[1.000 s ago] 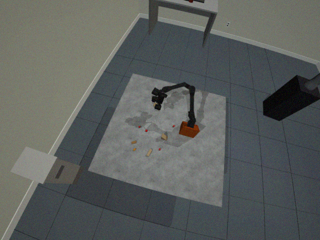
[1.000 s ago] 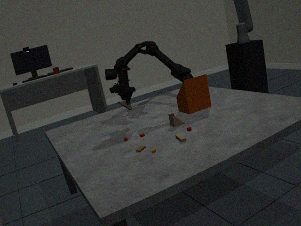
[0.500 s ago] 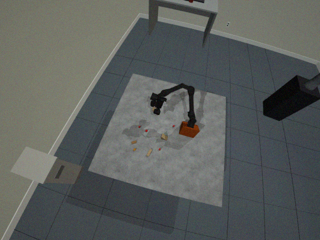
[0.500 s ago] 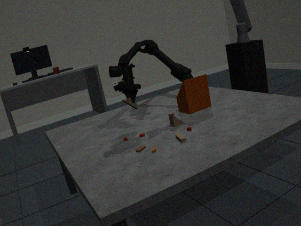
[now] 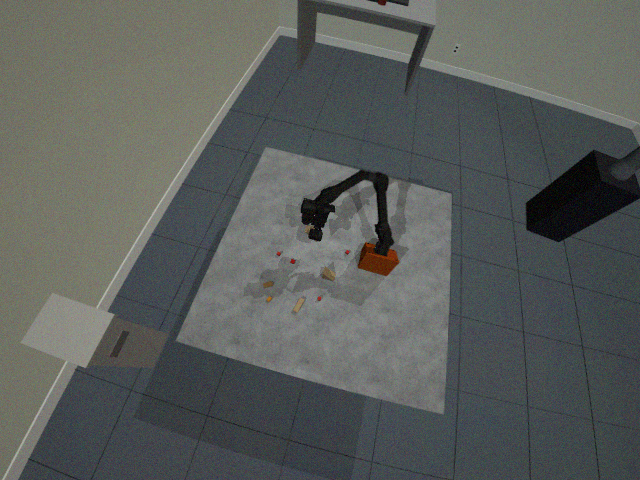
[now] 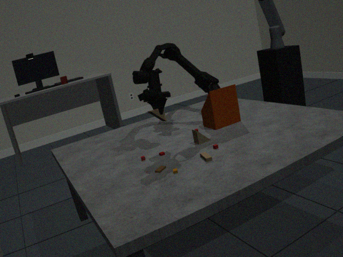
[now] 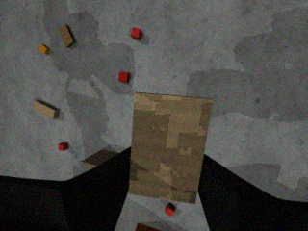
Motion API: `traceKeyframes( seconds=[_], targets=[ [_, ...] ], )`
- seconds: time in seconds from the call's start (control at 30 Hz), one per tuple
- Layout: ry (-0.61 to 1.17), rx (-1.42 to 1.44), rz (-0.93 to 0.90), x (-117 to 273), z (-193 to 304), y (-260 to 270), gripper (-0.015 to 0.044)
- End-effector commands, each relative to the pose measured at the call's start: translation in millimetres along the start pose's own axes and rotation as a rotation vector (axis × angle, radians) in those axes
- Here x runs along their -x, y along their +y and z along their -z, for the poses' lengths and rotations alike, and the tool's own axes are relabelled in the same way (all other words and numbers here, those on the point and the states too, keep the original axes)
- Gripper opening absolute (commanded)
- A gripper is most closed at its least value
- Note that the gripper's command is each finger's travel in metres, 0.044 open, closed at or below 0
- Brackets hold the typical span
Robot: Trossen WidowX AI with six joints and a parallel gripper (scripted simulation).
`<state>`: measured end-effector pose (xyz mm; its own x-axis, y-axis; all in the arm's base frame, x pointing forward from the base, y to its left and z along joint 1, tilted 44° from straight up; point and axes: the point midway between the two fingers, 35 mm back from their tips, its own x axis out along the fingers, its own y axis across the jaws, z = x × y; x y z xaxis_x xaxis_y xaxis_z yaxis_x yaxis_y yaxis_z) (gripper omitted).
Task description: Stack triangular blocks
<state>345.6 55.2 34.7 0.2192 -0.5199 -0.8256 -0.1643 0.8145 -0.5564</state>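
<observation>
My gripper [image 6: 161,112] [image 7: 165,151] is shut on one wooden triangular block [image 6: 157,114] [image 7: 169,144] and holds it in the air above the table. In the top view only a bit of this held block [image 5: 308,229] shows beside the hand. In the exterior view its lower face slants down to the right. The other triangular block [image 5: 328,273] [image 6: 200,137] stands on the table, its upright side to the left and its slope falling to the right in the exterior view. In the wrist view this lower block [image 7: 102,158] is partly hidden behind the left finger.
An orange angular block [image 5: 378,259] [image 6: 225,107] stands by the arm's base. Several small red cubes, one of them [image 5: 293,261] [image 6: 162,153] [image 7: 124,77], lie about. A light wooden bar [image 5: 298,305] [image 6: 206,156] [image 7: 46,109], a brown bar [image 5: 268,284] [image 6: 160,168] [image 7: 67,36] and an orange cube [image 5: 269,299] [image 6: 175,171] [image 7: 44,49] lie farther out.
</observation>
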Motion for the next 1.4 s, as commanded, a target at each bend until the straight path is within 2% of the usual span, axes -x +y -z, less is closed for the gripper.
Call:
traceKeyframes(
  seconds=[0.0, 0.77, 1.37],
  targets=[
    [0.008, 0.013, -0.008, 1.9, 8.9, 19.9, 0.0000],
    [0.042, 0.028, 0.001, 11.1, 73.3, 110.5, 0.0000],
    [0.041, -0.001, 0.070, 13.8, 145.3, 157.7, 0.0000]
  ],
)
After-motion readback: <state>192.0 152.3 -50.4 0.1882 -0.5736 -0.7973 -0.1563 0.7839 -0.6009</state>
